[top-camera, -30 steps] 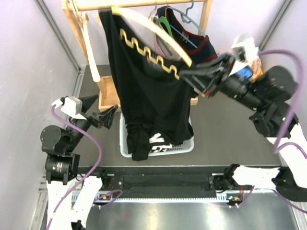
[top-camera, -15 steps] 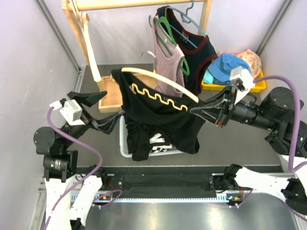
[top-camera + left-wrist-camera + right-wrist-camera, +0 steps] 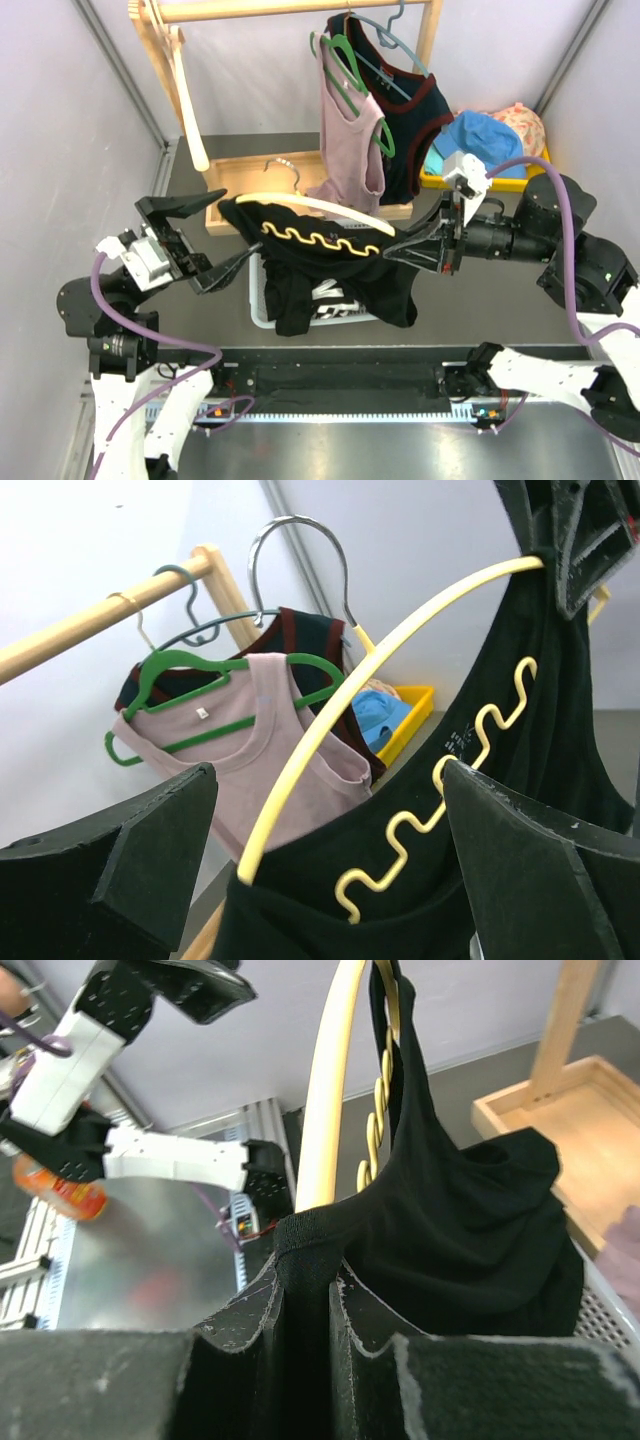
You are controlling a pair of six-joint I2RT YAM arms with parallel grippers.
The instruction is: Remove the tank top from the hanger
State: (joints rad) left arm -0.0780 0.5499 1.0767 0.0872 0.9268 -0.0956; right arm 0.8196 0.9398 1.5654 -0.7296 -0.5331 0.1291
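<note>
Right pincer (image 3: pixel 397 250) is closed down narrow on the black tank top (image 3: pixel 340 270). In the right wrist view you see its two fingers (image 3: pixel 235 1340) clamping the shoulder strap where the fabric wraps the end of the cream hanger (image 3: pixel 320 207). You cannot tell whether the hanger tip itself is pinched as well.

Left pincer (image 3: pixel 235 226) stands spread wide and holds nothing. Its jaws straddle the opposite end of the hanger without touching it. In the left wrist view the hanger arm and the yellow wavy trim (image 3: pixel 440 780) of the neckline pass between the two fingers.

Locate the tank top as follows:
- It is on the hanger, both shoulders draped over the arms.
- The hanger is off the wooden rail (image 3: pixel 290 8) and tilted in the air between the two arms, with its metal hook (image 3: pixel 285 165) free.
- The hem hangs over the white basket (image 3: pixel 256 295) on the counter (image 3: pixel 480 300); the basket contains other dark clothing.

On the rail behind, a pink top (image 3: pixel 350 150) hangs on a green hanger beside a dark top with red trim (image 3: pixel 405 110).
</note>
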